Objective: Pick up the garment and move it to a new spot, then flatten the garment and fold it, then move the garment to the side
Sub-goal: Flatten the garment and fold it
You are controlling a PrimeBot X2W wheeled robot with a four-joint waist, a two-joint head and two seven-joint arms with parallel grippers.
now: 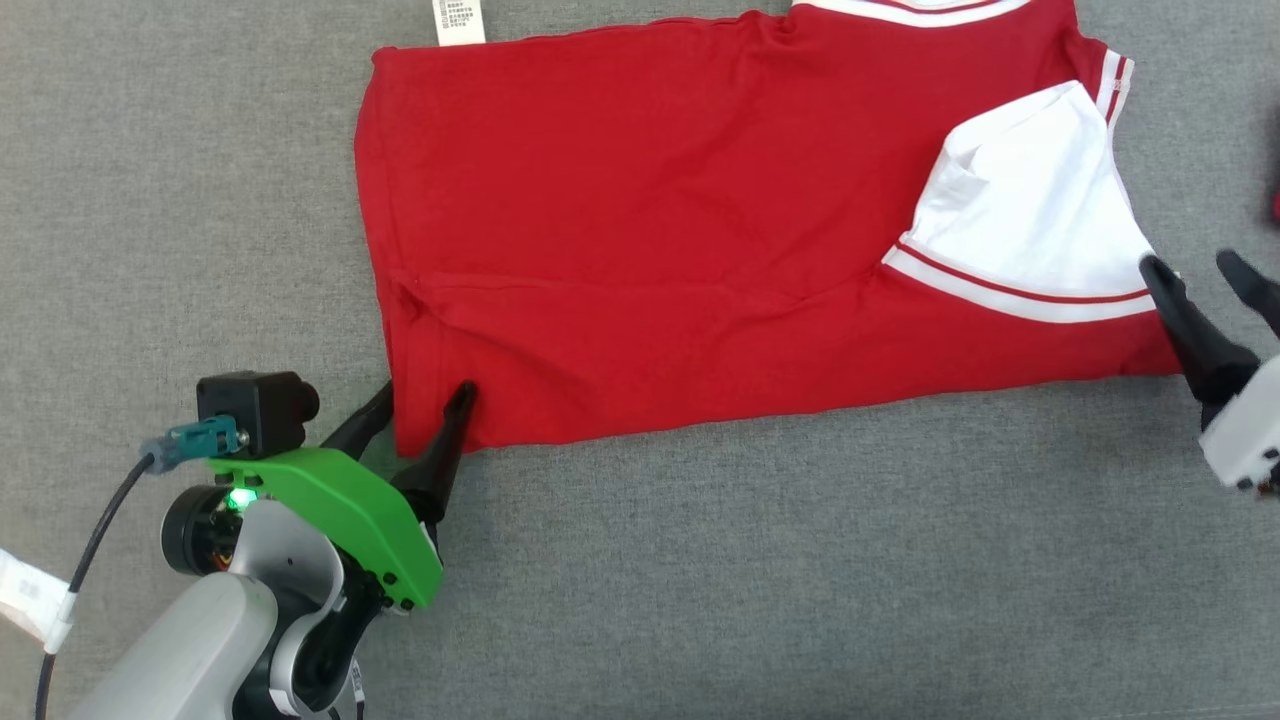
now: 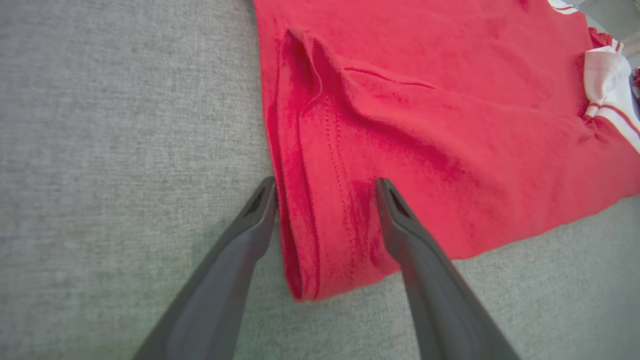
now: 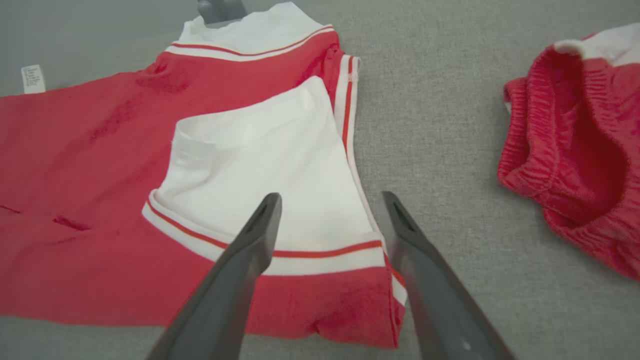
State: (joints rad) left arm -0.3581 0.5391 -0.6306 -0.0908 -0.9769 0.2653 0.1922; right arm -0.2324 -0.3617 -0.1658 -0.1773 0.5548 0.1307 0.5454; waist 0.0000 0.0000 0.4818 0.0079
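Note:
The garment (image 1: 650,230) is a red shirt with a white, red-striped sleeve (image 1: 1030,220), folded and lying flat on the grey surface. My left gripper (image 1: 425,400) is open, its two fingers straddling the garment's (image 2: 410,130) near left corner; in the left wrist view this gripper (image 2: 325,187) has the folded red hem between its spread fingers. My right gripper (image 1: 1195,265) is open at the garment's near right corner. In the right wrist view the gripper (image 3: 330,197) straddles the striped edge of the white sleeve (image 3: 265,160) on the garment (image 3: 75,165).
A second red ribbed piece of clothing (image 3: 575,145) lies to the right of the shirt, its edge at the head view's right border (image 1: 1275,205). A white care label (image 1: 460,20) sticks out at the shirt's far edge. Grey cloth surface (image 1: 800,560) surrounds everything.

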